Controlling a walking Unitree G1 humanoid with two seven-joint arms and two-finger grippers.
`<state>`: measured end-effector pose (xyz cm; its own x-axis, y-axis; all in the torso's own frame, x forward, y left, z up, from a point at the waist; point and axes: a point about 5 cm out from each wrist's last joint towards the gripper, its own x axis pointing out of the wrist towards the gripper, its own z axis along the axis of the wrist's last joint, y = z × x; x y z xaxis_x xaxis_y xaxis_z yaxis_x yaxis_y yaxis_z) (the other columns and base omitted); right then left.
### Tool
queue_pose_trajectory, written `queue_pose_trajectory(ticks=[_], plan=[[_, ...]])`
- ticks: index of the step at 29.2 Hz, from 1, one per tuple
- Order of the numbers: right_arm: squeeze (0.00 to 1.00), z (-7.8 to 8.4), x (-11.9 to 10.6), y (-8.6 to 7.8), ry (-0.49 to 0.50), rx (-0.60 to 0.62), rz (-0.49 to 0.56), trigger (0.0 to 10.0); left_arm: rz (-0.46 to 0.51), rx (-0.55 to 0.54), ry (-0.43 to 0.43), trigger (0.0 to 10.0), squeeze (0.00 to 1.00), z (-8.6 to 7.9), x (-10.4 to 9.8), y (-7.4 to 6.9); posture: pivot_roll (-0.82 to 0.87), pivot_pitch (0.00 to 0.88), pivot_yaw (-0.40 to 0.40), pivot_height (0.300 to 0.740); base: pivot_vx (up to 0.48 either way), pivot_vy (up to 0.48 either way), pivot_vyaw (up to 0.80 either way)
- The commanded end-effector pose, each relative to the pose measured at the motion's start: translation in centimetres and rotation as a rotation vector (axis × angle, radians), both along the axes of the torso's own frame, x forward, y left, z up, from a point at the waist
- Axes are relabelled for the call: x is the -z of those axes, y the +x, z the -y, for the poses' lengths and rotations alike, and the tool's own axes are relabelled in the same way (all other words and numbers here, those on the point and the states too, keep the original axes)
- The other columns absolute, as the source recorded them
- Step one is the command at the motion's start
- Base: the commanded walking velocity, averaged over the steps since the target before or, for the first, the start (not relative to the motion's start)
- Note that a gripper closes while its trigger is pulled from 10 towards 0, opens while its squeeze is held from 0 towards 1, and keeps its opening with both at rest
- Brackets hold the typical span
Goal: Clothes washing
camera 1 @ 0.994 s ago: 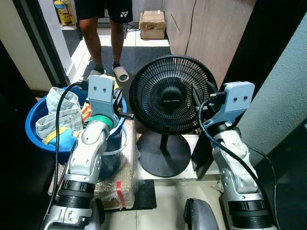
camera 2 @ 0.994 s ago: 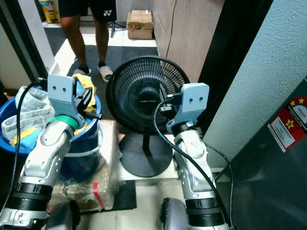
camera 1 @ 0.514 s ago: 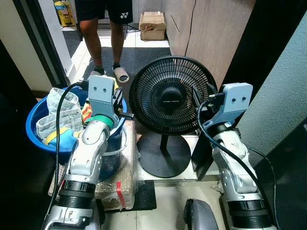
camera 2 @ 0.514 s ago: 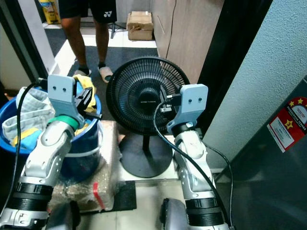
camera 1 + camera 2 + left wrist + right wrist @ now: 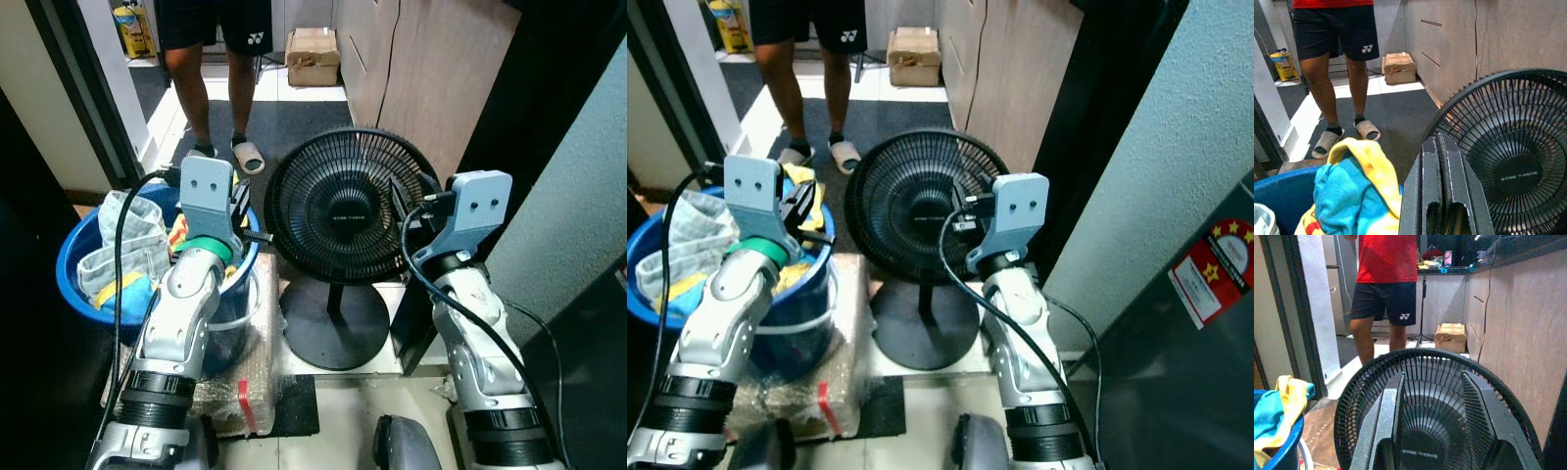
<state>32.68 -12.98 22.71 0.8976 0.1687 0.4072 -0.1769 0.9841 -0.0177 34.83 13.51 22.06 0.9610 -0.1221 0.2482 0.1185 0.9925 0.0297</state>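
1. One blue basin (image 5: 73,257) holds the laundry: a grey-white garment (image 5: 122,245) heaped at its far-left side and a yellow-and-blue cloth (image 5: 1349,188) draped over the rim nearer the fan. The basin sits on a plastic-wrapped box (image 5: 245,367) on the floor, at the robot's left.
2. Left hand (image 5: 1442,161): raised just above the basin's near rim, fingers pressed together, holding nothing.
3. Right hand (image 5: 1432,401): raised before the black standing fan (image 5: 343,211), fingers spread, empty.
4. Handling, as a judgement: the clothes are soft and light and will sag and trail when lifted; a pinch on a raised fold or bunched ridge, such as the hump of the yellow-and-blue cloth, should hold better than a flat patch. A loose edge could catch on the rim or drag a neighbouring piece along.
5. A person's legs (image 5: 211,83) stand beyond the basin, in the doorway, well apart from both hands.
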Motion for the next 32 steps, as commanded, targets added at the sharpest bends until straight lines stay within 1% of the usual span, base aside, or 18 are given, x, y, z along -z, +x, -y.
queue_pose_trajectory(ticks=[1, 5, 8, 12, 16, 27, 29, 32], plan=[[0.0, -0.16, 0.19, 0.11, -0.005, -0.004, -0.008, 10.0, -0.022, -0.005, 0.004, 10.0, 0.0, -0.07, 0.64, 0.03, 0.06, 0.001, 0.0, 0.598, 0.0, 0.0, 0.0], [0.0, -0.14, 0.21, 0.14, -0.004, -0.004, -0.008, 10.0, -0.022, -0.007, 0.004, 10.0, 0.0, -0.11, 0.66, 0.01, 0.06, 0.002, 0.0, 0.612, 0.0, 0.0, 0.0], [0.0, -0.19, 0.19, 0.14, -0.004, -0.005, -0.007, 10.0, -0.022, -0.009, 0.004, 10.0, 0.0, -0.15, 0.68, 0.02, 0.06, 0.004, 0.0, 0.632, 0.0, 0.0, 0.0], [0.0, -0.2, 0.19, 0.15, -0.004, -0.006, -0.007, 10.0, -0.023, -0.009, 0.003, 10.0, 0.0, -0.15, 0.68, 0.04, 0.06, 0.005, 0.0, 0.642, 0.0, 0.0, 0.0], [0.0, -0.2, 0.22, 0.14, -0.003, -0.005, -0.009, 10.0, -0.023, -0.008, 0.003, 10.0, 0.0, -0.13, 0.7, 0.05, 0.06, 0.006, 0.001, 0.666, 0.0, 0.0, 0.0], [0.0, -0.23, 0.24, 0.14, -0.002, -0.004, -0.009, 10.0, -0.023, -0.007, 0.004, 10.0, 0.0, -0.1, 0.66, 0.08, 0.07, 0.007, 0.003, 0.706, 0.0, 0.0, 0.0], [0.0, -0.22, 0.27, 0.12, -0.002, -0.003, -0.01, 10.0, -0.023, -0.006, 0.004, 10.0, 0.0, -0.07, 0.66, 0.08, 0.07, 0.007, 0.003, 0.721, 0.0, 0.0, 0.0], [0.0, -0.22, 0.28, 0.1, -0.002, -0.003, -0.01, 10.0, -0.024, -0.006, 0.003, 10.0, 0.0, -0.05, 0.66, 0.08, 0.07, 0.007, 0.003, 0.73, 0.0, 0.0, 0.0]])
